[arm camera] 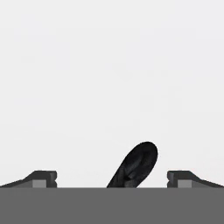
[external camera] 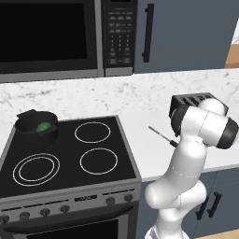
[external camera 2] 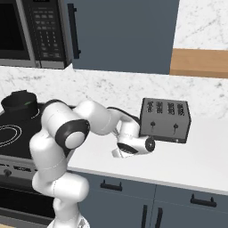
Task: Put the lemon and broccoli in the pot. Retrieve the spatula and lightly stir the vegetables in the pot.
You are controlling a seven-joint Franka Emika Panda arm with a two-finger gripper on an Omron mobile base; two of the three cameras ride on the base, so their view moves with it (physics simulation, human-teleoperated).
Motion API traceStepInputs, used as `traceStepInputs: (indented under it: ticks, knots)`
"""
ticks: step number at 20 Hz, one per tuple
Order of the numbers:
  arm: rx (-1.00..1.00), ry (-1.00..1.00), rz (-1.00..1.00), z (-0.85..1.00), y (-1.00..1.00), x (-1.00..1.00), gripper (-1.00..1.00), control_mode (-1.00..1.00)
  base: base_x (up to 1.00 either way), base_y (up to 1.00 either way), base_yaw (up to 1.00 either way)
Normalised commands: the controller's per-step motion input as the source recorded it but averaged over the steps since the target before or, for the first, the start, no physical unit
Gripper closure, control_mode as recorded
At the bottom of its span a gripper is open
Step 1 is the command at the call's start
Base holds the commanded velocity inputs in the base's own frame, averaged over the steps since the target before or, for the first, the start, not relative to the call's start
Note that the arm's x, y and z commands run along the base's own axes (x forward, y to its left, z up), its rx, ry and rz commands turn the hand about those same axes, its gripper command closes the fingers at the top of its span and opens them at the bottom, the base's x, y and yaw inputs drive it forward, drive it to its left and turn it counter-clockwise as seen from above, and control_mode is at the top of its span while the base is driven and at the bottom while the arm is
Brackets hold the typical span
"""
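1. Take the stove point(external camera: 65, 154) as your landmark: the pot point(external camera: 36, 127) sits on its back left burner, with the broccoli point(external camera: 43, 126) inside.
2. The spatula point(external camera: 162, 136) lies on the counter point(external camera: 149, 149) just right of the stove, its thin handle slanting toward the toaster point(external camera 2: 165, 120).
3. Your gripper point(arm camera: 112, 180) is low over the counter, right of the stove and in front of the toaster.
4. Its fingers point(arm camera: 41, 178) stand spread wide, with the spatula's dark rounded handle end between them, untouched.

broccoli point(external camera: 43, 126) in pot point(external camera: 36, 127), toaster point(external camera 2: 165, 120) right
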Motion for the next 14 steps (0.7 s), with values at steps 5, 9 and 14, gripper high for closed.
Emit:
traceStepInputs:
  ticks: [5,9,14]
  knots:
    - [0.01,0.01,0.0,-0.1,-0.09,0.31,-1.0,-1.0,0.0,0.0,0.0]
    - [0.0,0.01,-0.01,-0.29,-0.07,0.08,-1.0,-1.0,0.0,0.0,0.0]
    - [0.0,0.01,0.0,-0.47,0.0,0.0,1.0,-1.0,0.0,0.0,0.0]
